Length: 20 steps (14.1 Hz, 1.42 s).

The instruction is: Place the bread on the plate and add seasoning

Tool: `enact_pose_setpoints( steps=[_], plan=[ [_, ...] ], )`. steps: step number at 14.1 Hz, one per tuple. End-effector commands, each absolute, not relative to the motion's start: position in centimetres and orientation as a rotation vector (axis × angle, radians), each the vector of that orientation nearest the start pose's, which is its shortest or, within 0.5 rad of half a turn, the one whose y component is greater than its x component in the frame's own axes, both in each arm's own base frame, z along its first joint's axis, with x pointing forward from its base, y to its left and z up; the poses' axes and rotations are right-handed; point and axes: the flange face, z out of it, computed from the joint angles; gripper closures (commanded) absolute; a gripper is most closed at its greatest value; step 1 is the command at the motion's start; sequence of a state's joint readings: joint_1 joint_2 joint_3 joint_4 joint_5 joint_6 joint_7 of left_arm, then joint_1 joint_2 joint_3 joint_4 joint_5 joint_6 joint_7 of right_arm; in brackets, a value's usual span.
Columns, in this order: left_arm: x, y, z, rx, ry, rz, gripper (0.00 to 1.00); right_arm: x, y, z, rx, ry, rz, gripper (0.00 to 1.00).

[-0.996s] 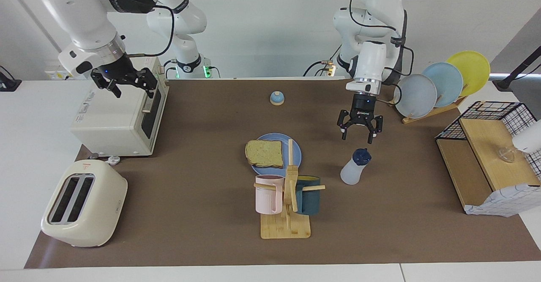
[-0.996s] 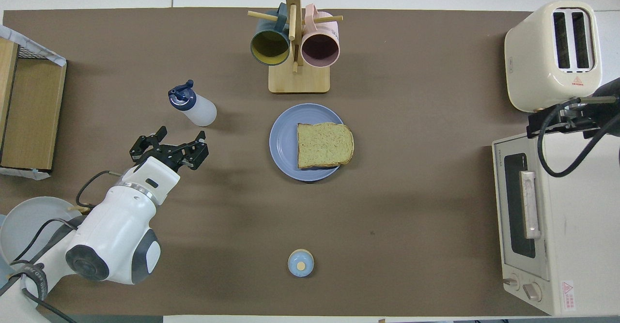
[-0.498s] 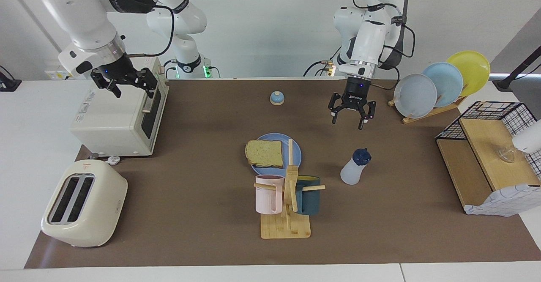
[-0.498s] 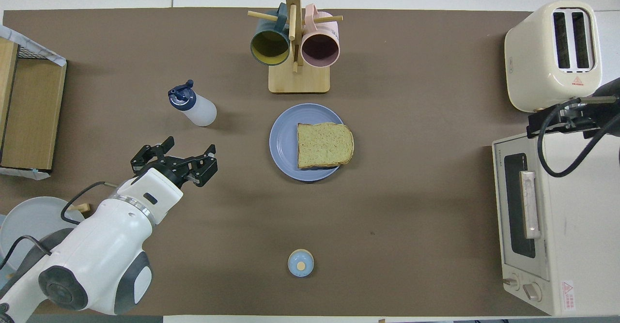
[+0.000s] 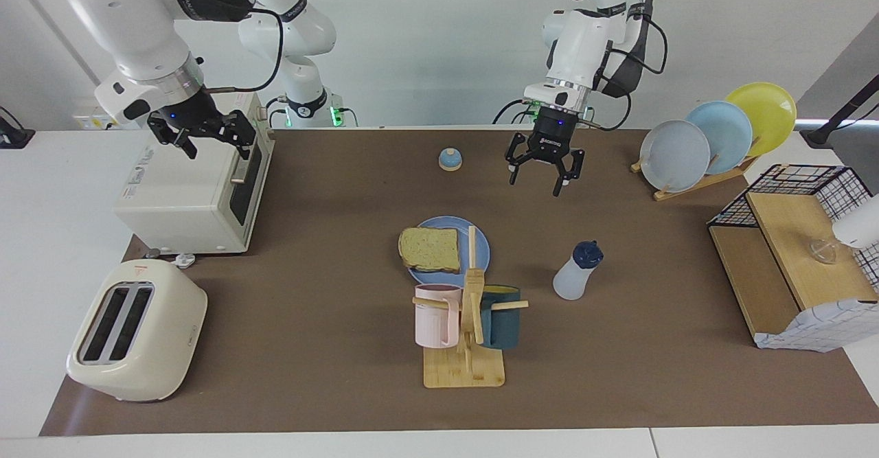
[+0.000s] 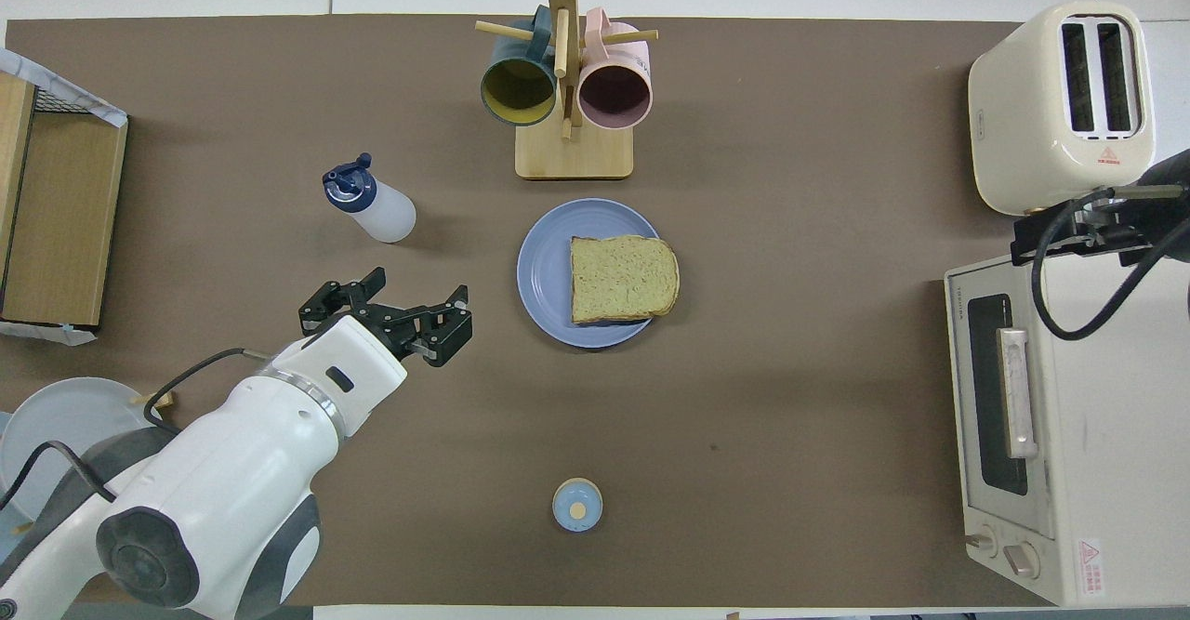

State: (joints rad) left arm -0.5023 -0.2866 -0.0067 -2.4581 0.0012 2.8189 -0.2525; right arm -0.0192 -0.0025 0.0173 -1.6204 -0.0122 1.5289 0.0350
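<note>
The bread (image 5: 429,248) lies flat on the blue plate (image 5: 482,238) in the middle of the mat; the overhead view shows the bread (image 6: 623,278) on the half of the plate (image 6: 542,276) toward the right arm's end. The seasoning bottle (image 5: 573,276) stands upright beside the plate, toward the left arm's end, and also shows in the overhead view (image 6: 372,206). My left gripper (image 5: 535,183) is open and empty, raised over bare mat between the bottle and the bell (image 6: 389,315). My right gripper (image 5: 213,143) waits open and empty above the toaster oven.
A toaster oven (image 5: 185,190) and a toaster (image 5: 137,331) stand at the right arm's end. A mug tree (image 5: 467,327) with two mugs stands just past the plate. A small bell (image 5: 450,159) sits near the robots. A plate rack (image 5: 714,139) and a wire shelf (image 5: 790,252) are at the left arm's end.
My left gripper has risen and drawn away from the bottle, toward the robots and the middle of the table, staying open. The bottle, bread and right arm have not moved.
</note>
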Motion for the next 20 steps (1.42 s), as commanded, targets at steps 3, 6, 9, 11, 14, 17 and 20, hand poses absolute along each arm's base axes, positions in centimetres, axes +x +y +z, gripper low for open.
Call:
enact_pose_setpoints(
  steps=[3, 6, 9, 11, 14, 17, 20],
  plan=[
    [44.6, -24.1, 54.6, -3.202, 0.397, -0.829, 0.00, 54.5, -0.3, 60.3, -3.131, 0.034, 0.135, 0.00],
    [46.0, -21.4, 58.1, -3.202, 0.306, -0.640, 0.00, 54.5, -0.3, 60.3, -3.131, 0.034, 0.135, 0.00],
    [47.0, -16.8, 60.5, -3.163, 0.346, -0.472, 0.00, 54.5, -0.3, 60.3, -3.131, 0.034, 0.135, 0.00],
    [47.9, -12.7, 62.4, -3.136, 0.400, -0.387, 0.00, 54.5, -0.3, 60.3, -3.131, 0.034, 0.132, 0.00],
    [48.6, -7.7, 63.1, -3.121, 0.387, -0.297, 0.00, 54.5, -0.3, 60.3, -3.130, 0.034, 0.135, 0.00],
    [48.2, -4.5, 62.4, -3.135, 0.287, -0.174, 0.00, 54.5, -0.3, 60.3, -3.131, 0.034, 0.135, 0.00],
    [47.9, -2.6, 62.5, -3.145, 0.225, -0.126, 0.00, 54.5, -0.3, 60.3, -3.131, 0.034, 0.135, 0.00]
  ],
)
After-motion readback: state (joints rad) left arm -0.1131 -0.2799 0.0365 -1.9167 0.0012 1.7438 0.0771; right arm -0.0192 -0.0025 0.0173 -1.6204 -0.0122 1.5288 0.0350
